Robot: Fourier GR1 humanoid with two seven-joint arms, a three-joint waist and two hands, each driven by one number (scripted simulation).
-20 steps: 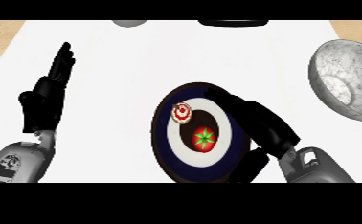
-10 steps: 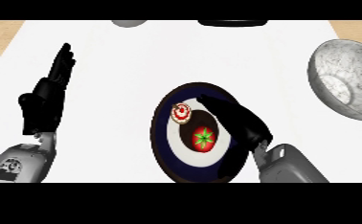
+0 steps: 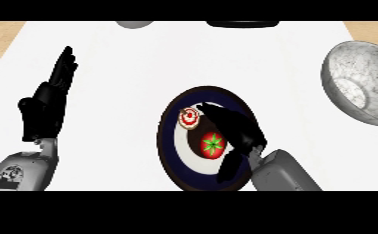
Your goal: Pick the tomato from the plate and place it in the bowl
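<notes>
Reaching over the plate point(image 3: 168, 143), our right hand point(image 3: 236, 128) has relaxed fingers beside the tomato point(image 3: 212, 144), grasping nothing; our left hand point(image 3: 48, 103) rests with straight fingers; the bowl point(image 3: 354, 85) sits well apart.

Plate near the middle of the counter, bowl far to its right.

The plate point(image 3: 168, 143) lies on the counter point(image 3: 148, 63), a little right of centre and toward the near edge. On it sit the tomato point(image 3: 212, 144), near the middle, and a small round item point(image 3: 190, 118) just behind and left of the tomato. The right hand point(image 3: 235, 128) is over the plate's right half, just beside the tomato on its right. The bowl point(image 3: 353, 85) stands well apart at the right edge, further back than the plate. The left hand point(image 3: 46, 105) rests at the left side, fingers up, well apart from the plate. Two more objects point(image 3: 134, 24) point(image 3: 242, 24) sit at the far edge, cut off by the view.
</notes>
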